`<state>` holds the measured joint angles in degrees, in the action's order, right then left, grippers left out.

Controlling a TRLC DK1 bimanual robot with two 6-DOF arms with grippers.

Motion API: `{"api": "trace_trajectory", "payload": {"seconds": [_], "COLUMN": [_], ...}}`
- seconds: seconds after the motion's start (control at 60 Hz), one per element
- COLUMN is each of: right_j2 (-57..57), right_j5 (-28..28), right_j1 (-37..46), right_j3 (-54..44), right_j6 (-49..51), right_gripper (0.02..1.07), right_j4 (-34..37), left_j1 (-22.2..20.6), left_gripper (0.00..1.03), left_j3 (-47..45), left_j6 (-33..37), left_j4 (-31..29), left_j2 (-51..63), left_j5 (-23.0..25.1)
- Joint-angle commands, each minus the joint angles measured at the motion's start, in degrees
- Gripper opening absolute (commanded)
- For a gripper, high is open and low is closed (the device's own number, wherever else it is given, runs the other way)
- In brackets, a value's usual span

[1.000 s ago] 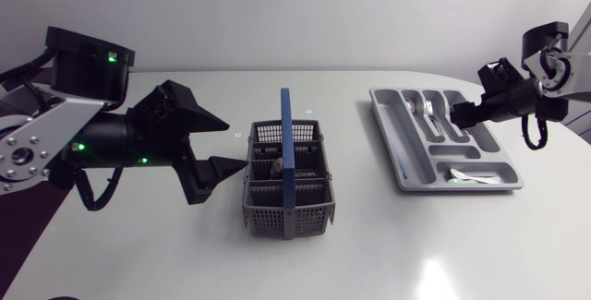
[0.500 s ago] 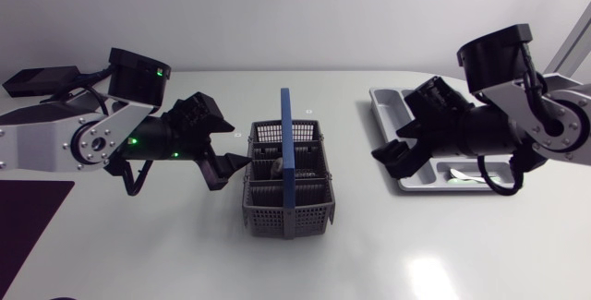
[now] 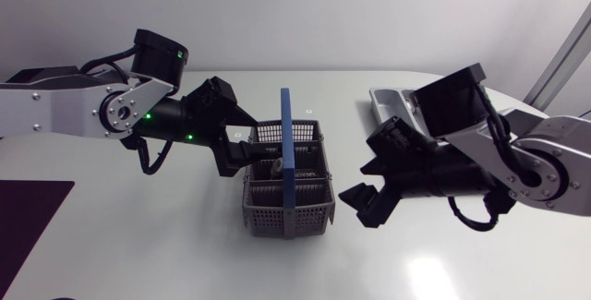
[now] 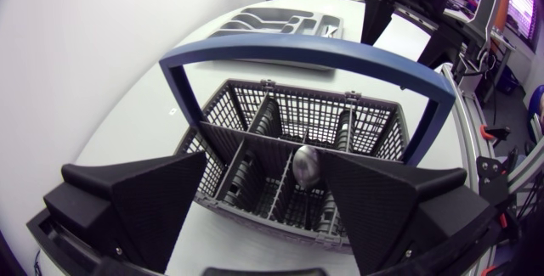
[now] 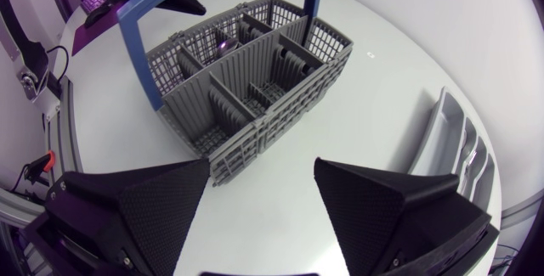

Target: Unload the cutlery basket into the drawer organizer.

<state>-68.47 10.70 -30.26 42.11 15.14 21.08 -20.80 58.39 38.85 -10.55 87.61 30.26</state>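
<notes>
Cutlery basket (image 3: pixel 286 185) at the middle of the tabletop, upright: grey plastic lattice with a blue handle (image 3: pixel 288 143) arching over it. Holds at least 1 spoon (image 4: pixel 306 164), bowl up, in a compartment on the side toward the left arm; cannot say if other pieces remain. Drawer organizer (image 5: pixel 455 153) toward the far right corner of the tabletop, well apart from the basket, partly hidden in the head view behind the right arm.

Spoon probably metal: stiff, light, smooth, so likely slippery between broad fingers. Best taken at the neck just under the bowl, where it stands above the dividers, then lifted straight up. Basket itself looks light and may slide or tip if a finger pushes its wall.

Left arm in from the left edge, stretched low over the tabletop. Left gripper (image 3: pixel 245 141) at the basket's left wall, its 2 fingers spread apart, nothing held, the spoon ahead of the gap. Cannot tell if a fingertip touches the rim.

Right arm in from the right edge, reaching past the organizer. Right gripper (image 3: pixel 362 185) just beside the basket's right wall and apart from it, fingers wide apart, empty.
</notes>
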Motion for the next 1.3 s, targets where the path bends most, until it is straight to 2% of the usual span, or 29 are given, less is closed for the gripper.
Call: {"api": "trace_trajectory", "payload": {"seconds": [0.0,0.133,0.317,0.467,0.567,0.65,0.7,0.817,0.933,1.117,1.283], "right_j2": [0.6,0.6,0.6,0.6,0.4,0.2,0.2,0.1,0.1,0.4,0.5], "right_j5": [0.3,0.8,1.5,1.8,1.9,1.9,1.9,1.9,1.9,1.9,1.9], "right_j1": [-1.4,-3.1,-3.7,-3.7,-3.7,-3.7,-3.7,-3.7,-3.7,-3.7,-3.7], "right_j3": [-2.3,-3.4,-4.3,-4.7,-5.1,-5.4,-5.4,-5.5,-5.6,-6.1,-6.2], "right_j6": [-1.7,-1.7,-1.7,-1.5,-1.2,-1.1,-1.1,-0.9,-0.8,-0.5,-0.5], "right_gripper": [0.91,0.91,0.91,0.91,0.91,0.91,0.91,0.91,0.91,0.91,0.91], "right_j4": [-0.6,-1.3,-2.2,-2.5,-3.2,-3.7,-3.8,-4.3,-4.4,-4.4,-4.4], "left_j1": [-0.5,-0.7,-1.4,-1.6,-2.1,-2.7,-2.7,-2.8,-3.0,-2.8,-2.2], "left_gripper": [0.93,0.91,0.91,0.84,0.84,0.77,0.77,0.65,0.59,0.42,0.38], "left_j3": [2.1,5.0,6.3,9.4,9.9,10.6,11.2,12.9,14.5,15.9,16.5], "left_j6": [2.8,5.4,7.1,8.8,9.0,9.7,10.3,12.0,12.7,13.9,16.3], "left_j4": [-1.8,-5.5,-6.5,-10.3,-10.8,-12.1,-13.3,-16.7,-19.4,-23.0,-26.8], "left_j2": [2.2,5.6,8.2,11.4,12.2,13.2,13.5,14.9,16.3,16.5,16.4], "left_j5": [1.7,3.9,5.1,6.7,7.7,7.8,8.1,10.6,10.9,11.4,12.0]}}
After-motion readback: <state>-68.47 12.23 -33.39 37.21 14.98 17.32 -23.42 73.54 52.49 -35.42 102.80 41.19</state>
